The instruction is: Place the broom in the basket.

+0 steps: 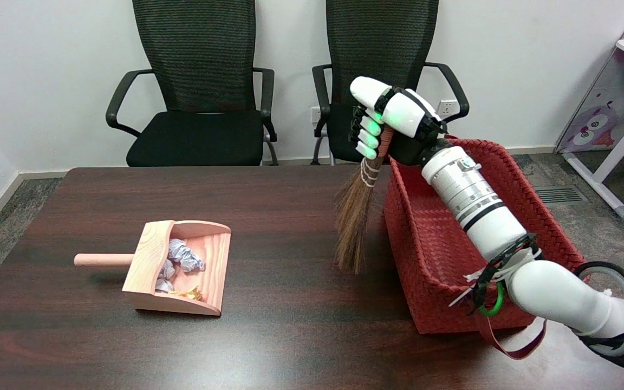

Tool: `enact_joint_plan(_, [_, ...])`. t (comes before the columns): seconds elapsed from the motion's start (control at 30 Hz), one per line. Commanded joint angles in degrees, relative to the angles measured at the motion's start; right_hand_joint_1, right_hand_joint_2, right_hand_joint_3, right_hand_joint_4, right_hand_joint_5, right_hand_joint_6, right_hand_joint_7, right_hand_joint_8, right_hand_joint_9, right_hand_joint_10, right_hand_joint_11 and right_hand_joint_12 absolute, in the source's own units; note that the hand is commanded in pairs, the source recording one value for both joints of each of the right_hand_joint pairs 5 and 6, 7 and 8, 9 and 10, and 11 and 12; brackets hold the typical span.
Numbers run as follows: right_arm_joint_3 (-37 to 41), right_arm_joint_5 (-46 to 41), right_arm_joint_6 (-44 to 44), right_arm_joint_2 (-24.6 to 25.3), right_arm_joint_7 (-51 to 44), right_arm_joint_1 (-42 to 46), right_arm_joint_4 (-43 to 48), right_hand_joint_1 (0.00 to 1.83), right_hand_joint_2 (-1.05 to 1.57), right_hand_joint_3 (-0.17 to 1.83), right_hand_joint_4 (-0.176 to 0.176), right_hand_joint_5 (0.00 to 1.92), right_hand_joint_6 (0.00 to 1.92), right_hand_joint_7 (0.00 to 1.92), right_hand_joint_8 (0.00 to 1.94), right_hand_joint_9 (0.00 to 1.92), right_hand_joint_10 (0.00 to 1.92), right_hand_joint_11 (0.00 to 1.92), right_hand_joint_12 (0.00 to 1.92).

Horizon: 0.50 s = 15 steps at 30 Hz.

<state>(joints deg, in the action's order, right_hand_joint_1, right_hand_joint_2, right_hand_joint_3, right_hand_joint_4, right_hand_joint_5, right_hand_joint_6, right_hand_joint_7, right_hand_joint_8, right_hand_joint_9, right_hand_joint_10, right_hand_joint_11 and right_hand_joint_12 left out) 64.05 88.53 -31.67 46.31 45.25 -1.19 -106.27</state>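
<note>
right hand [393, 116] grips broom [356, 214] by handle – bristles hang just left of red basket [426, 238], no readable txt.

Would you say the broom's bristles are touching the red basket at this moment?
Cannot tell. In the head view, the broom hangs from the right hand just left of the basket, its bristles over the table.

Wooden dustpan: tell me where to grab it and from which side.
Grip the dustpan by its round handle, which sticks out level to the picture's left, clear of the pan. Come down from above, fingers closing across the handle; I judge this would keep the crumpled paper inside. The right hand now holds the broom.
</note>
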Motion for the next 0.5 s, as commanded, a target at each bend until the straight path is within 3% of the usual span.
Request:
enact_joint_plan(0.03, [-2.93,1.20,-0.06,-1.39,0.19,-2.11,-3.06,0.99,1.57,0.69,0.005,1.92,1.92,1.92,1.92,1.92,1.92,1.92,1.92])
enact_joint_plan(0.5, [-1.86,0.92,0.23,-1.80,0.10,-2.55,-5.71,1.00,1.57,0.74,0.008,1.92,1.92,1.92,1.92,1.92,1.92,1.92,1.92])
